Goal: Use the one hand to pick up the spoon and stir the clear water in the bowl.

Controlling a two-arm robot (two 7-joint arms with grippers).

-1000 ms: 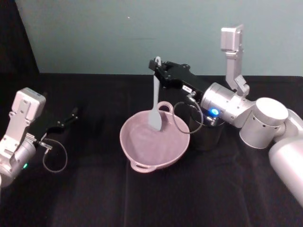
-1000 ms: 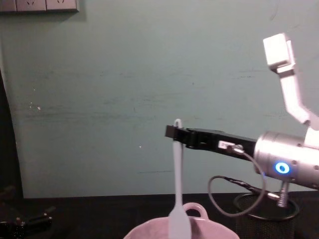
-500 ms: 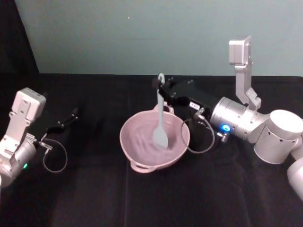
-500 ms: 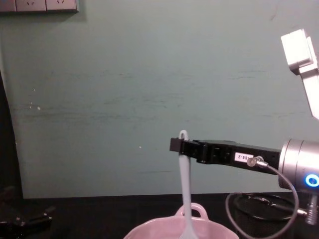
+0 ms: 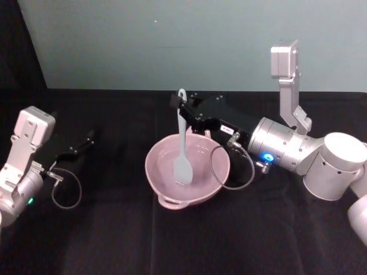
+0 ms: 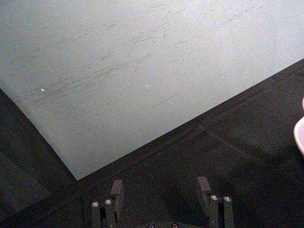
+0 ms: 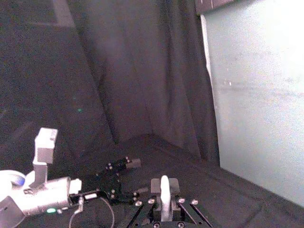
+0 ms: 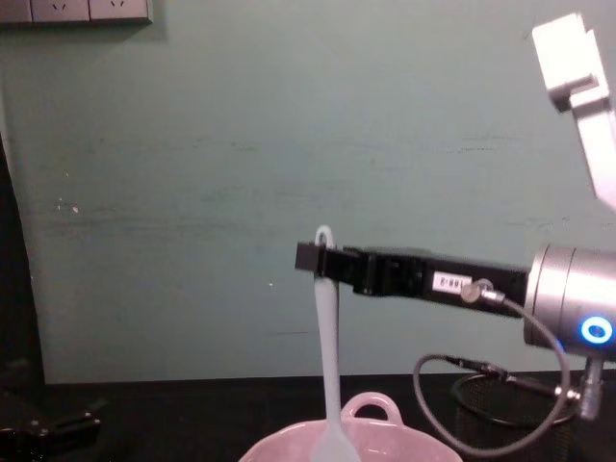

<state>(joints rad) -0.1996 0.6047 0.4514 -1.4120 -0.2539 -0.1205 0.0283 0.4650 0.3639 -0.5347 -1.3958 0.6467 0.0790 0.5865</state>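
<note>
A black cloth (image 5: 189, 240) covered the table, meeting a pale teal wall (image 5: 172, 40) at the back; dark curtains hung to the side in the right wrist view. The right gripper (image 5: 178, 105) reached in from the right on its silver arm, level above the far rim of the pink bowl (image 5: 215, 175), its jaws pinched on the top of the spoon (image 5: 182, 143) just under the hole in the handle. The spoon hung almost upright, its flat head down inside the bowl near the middle. In the chest view the handle dropped straight from the gripper (image 8: 310, 258) into the bowl (image 8: 385, 448). The left gripper (image 5: 89, 137) sat parked low at the left of the table, well apart from the bowl, with its 2 fingers (image 6: 117, 191) spread wide and nothing between them. A black mesh cup (image 8: 510, 409) stood behind the right arm's cable.
</note>
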